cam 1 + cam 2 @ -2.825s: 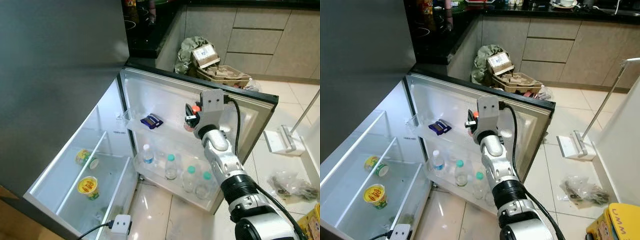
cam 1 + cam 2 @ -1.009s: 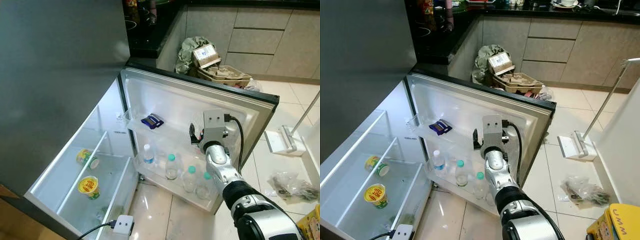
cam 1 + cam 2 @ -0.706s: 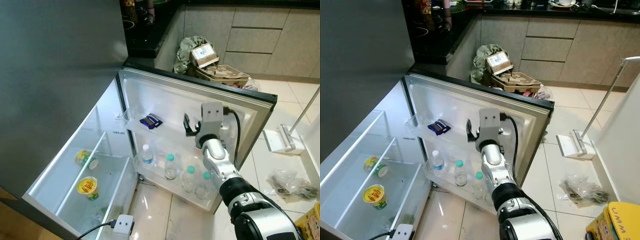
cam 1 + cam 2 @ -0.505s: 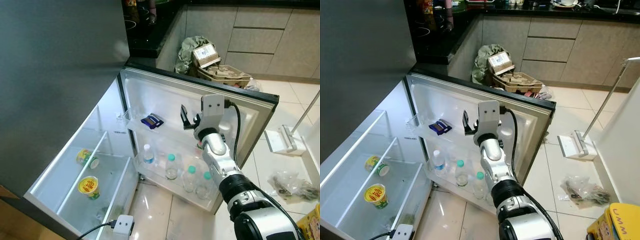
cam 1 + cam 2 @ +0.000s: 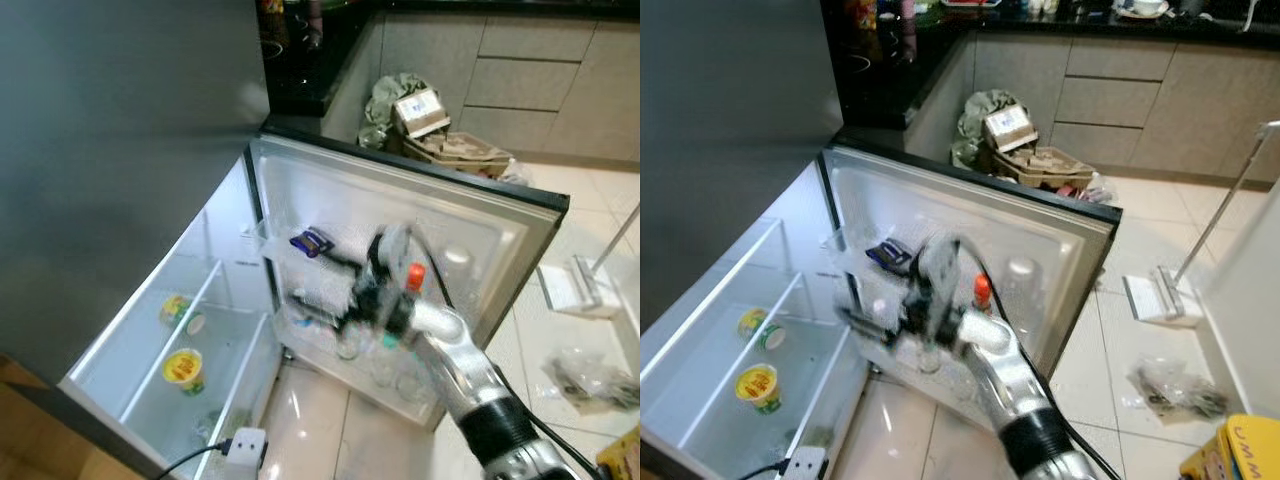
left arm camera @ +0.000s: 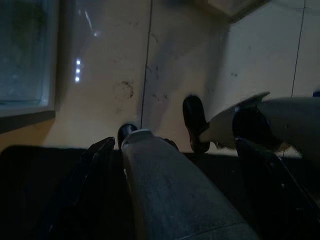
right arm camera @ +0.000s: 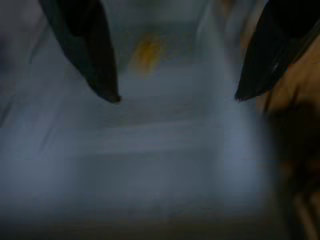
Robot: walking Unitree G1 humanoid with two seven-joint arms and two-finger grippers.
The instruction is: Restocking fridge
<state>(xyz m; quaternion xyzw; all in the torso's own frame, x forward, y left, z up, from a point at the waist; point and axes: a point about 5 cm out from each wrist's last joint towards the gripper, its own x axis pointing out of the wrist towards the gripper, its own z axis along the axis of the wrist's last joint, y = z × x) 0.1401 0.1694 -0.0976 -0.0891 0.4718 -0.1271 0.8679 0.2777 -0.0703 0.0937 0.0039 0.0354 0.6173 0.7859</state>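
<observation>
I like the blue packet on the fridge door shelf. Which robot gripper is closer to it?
Right. The right gripper is blurred, just below the blue packet at the door shelves. The left gripper hangs low over the floor.

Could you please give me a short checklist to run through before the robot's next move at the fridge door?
1. Fridge door open: ok, it stands wide open.
2. Right gripper empty: ok, the fingers are apart with nothing between them.
3. Red-capped bottle seated in the door shelf: cannot tell, the arm is blurred across it.
4. Dark blue packet on the upper door shelf: ok, it lies there apart from the arm.
5. Two yellow cups in the fridge compartment: ok, both lie apart from the gripper.
6. Left gripper: cannot tell, that view is dark.
</observation>
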